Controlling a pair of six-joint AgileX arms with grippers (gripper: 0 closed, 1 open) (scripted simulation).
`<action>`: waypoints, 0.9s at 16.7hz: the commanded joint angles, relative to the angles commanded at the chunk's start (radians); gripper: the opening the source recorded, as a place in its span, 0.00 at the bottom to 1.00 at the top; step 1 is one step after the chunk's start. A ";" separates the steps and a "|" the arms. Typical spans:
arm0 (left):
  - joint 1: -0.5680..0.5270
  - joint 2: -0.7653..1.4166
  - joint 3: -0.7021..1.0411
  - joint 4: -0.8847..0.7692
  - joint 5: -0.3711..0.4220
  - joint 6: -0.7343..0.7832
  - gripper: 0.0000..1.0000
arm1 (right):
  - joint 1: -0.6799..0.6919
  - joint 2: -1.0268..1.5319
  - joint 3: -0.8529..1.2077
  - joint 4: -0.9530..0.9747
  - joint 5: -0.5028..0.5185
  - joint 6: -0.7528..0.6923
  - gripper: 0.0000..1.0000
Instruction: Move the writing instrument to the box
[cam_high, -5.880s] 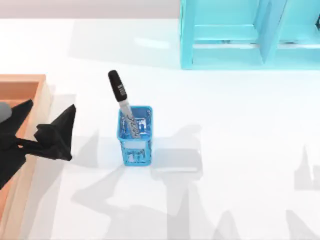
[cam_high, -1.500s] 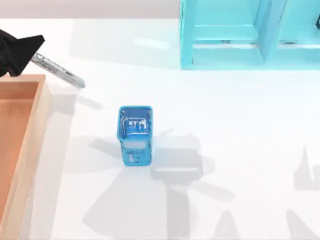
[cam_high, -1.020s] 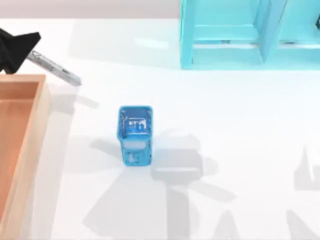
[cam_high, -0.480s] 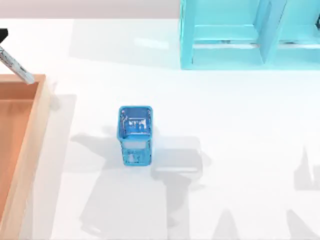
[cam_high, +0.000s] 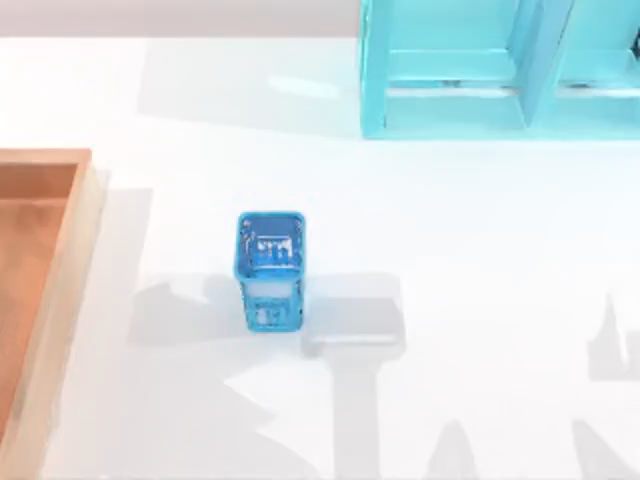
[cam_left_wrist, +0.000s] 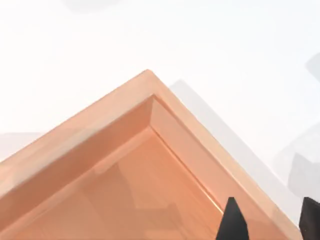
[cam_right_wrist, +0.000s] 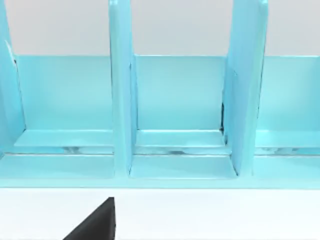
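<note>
My left end effector (cam_left_wrist: 267, 220) is hovering over the box (cam_left_wrist: 125, 165) corner at the tabletop's (cam_high: 450, 250) left edge, fingers spread apart; pen not visible.

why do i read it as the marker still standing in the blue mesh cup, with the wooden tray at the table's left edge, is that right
Not quite. The top view shows the blue mesh cup holding no marker. The rest stands: the wooden tray does sit at the table's left edge, and the left wrist view shows the left gripper above one of its corners.
</note>
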 joint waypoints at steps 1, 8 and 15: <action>0.020 0.022 0.035 -0.091 0.003 0.095 0.00 | 0.000 0.000 0.000 0.000 0.000 0.000 1.00; 0.133 0.132 0.258 -0.587 0.070 0.658 0.00 | 0.000 0.000 0.000 0.000 0.000 0.000 1.00; 0.168 0.161 0.340 -0.732 0.122 0.838 0.00 | 0.000 0.000 0.000 0.000 0.000 0.000 1.00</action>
